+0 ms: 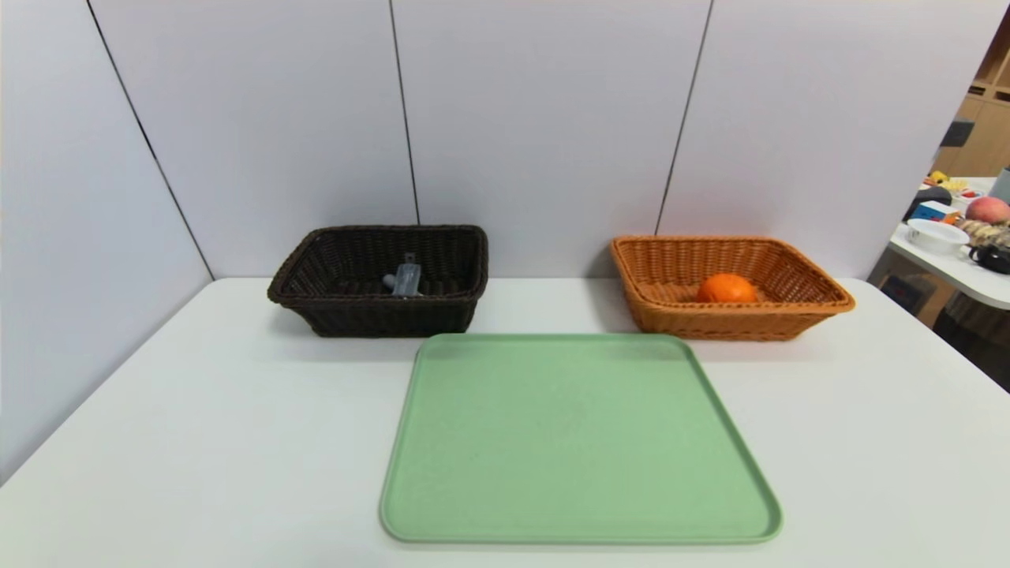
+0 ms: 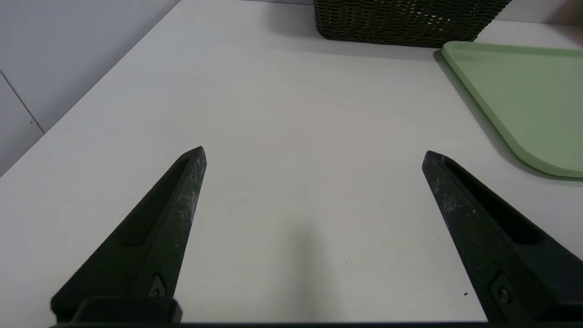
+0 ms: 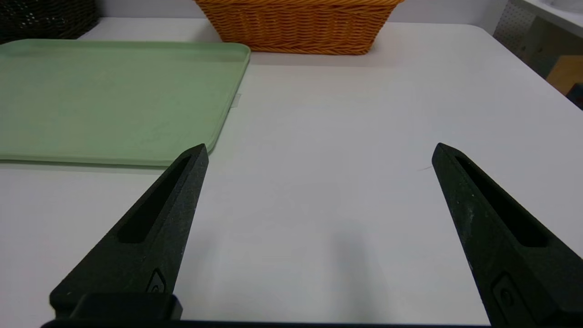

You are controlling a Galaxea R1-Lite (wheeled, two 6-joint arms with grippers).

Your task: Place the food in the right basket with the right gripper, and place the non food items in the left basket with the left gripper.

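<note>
Looking finished — orange fruit (image 1: pixel 724 289) in the right basket (image 1: pixel 734 310), grey item (image 1: pixel 407 279) in the left (image 1: pixel 379 300), green tray (image 1: pixel 576 442) bare! Left claw (image 2: pixel 314 152) and right claw (image 3: pixel 321 148) hang spread, empty over the near bench (image 1: pixel 197 442) — next, probably, just hold clear.

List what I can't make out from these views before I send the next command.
- Items in the dark basket: head view, its front wall hides their lower parts; the grey item is too small to name.
- Underside of the orange fruit: head view, hidden by the front wall of the orange-brown basket.
- Both baskets' insides: wrist views, cut off by the picture edge.
- Far right side table: head view, cut off by the edge.
</note>
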